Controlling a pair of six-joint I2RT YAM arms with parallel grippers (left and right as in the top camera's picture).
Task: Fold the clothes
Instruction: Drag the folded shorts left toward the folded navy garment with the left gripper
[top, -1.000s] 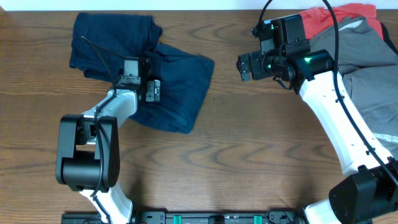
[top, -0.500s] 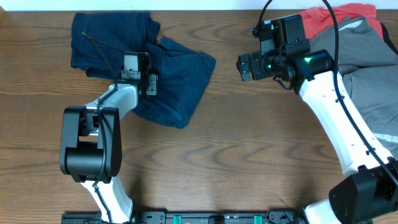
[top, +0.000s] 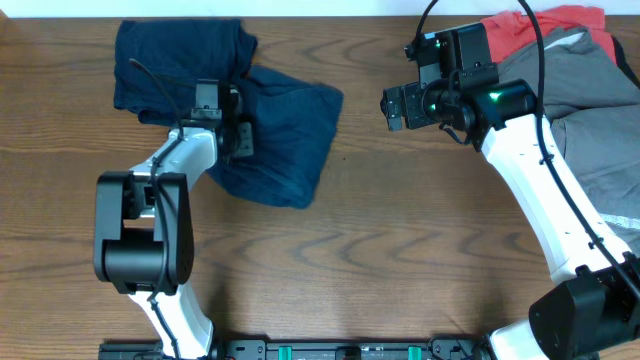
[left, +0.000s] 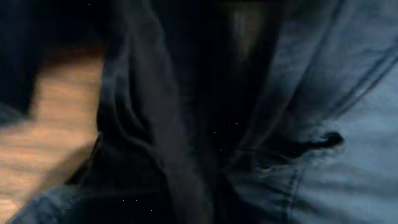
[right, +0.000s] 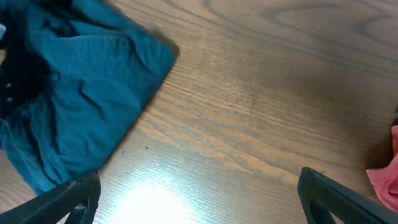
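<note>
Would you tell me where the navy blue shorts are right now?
Overhead view: the navy blue shorts lie at the upper left of the table, beneath the left gripper, far from the grey garment on the right.

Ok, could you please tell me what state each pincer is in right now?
Left pincer: down in the shorts; open or shut cannot be told.
Right pincer: open, holding nothing.

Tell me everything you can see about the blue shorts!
The blue shorts are dark navy, soft cloth with stitched seams, crumpled and bunched, not flat. They lie on the wooden table, toward its far left side. The left hand rests on their middle; whether it is open or shut cannot be told.
</note>
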